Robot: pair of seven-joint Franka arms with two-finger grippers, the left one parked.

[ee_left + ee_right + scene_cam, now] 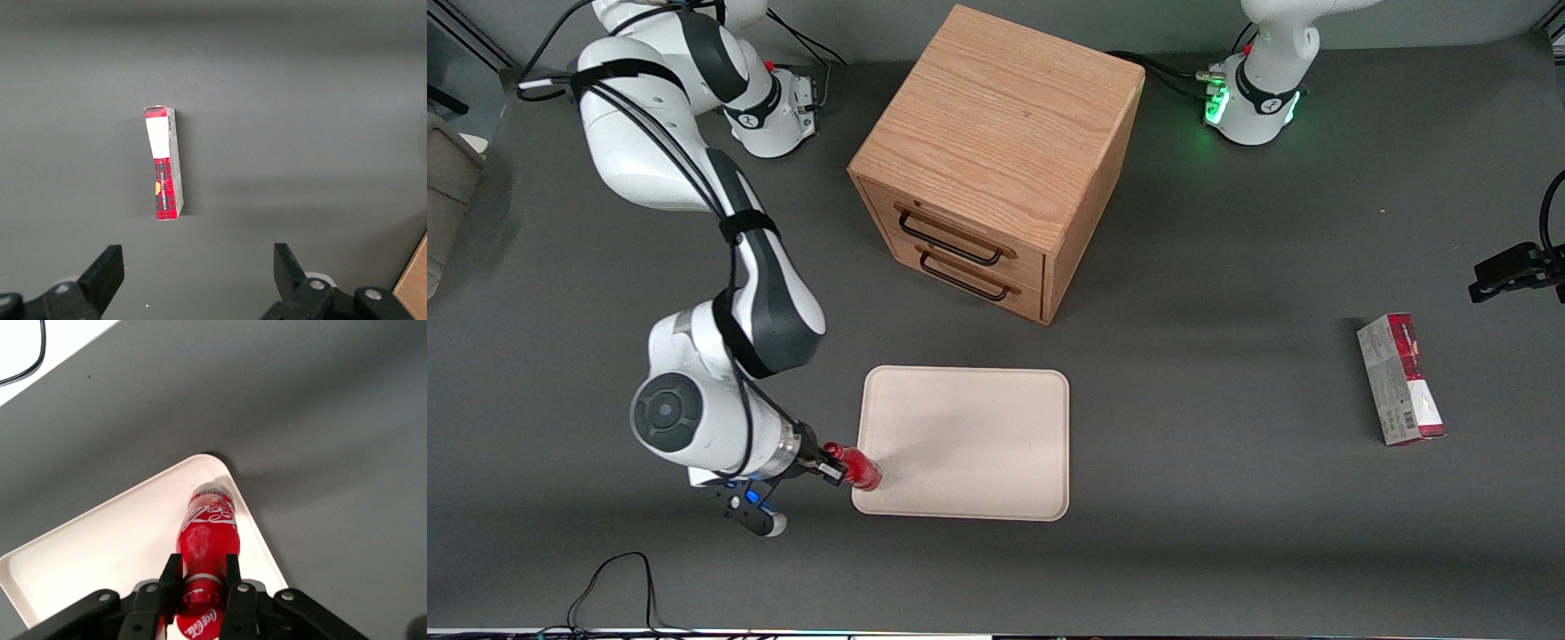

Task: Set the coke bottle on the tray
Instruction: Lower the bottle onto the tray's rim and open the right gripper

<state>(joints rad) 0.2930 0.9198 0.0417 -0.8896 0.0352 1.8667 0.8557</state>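
Observation:
The coke bottle (858,468) (207,528) is small, red, with a white script logo. My right gripper (834,467) (202,570) is shut on its neck, just below the red cap. The bottle's base hangs over the corner of the cream tray (978,444) (100,547) that is nearest the front camera and toward the working arm's end. I cannot tell whether the base touches the tray. The tray lies flat in front of the wooden cabinet (996,151), nearer the front camera than it.
The cabinet has two closed drawers with dark handles (951,244). A red-and-grey carton box (1400,380) (163,163) lies toward the parked arm's end of the table. A black cable (618,582) loops near the table's front edge.

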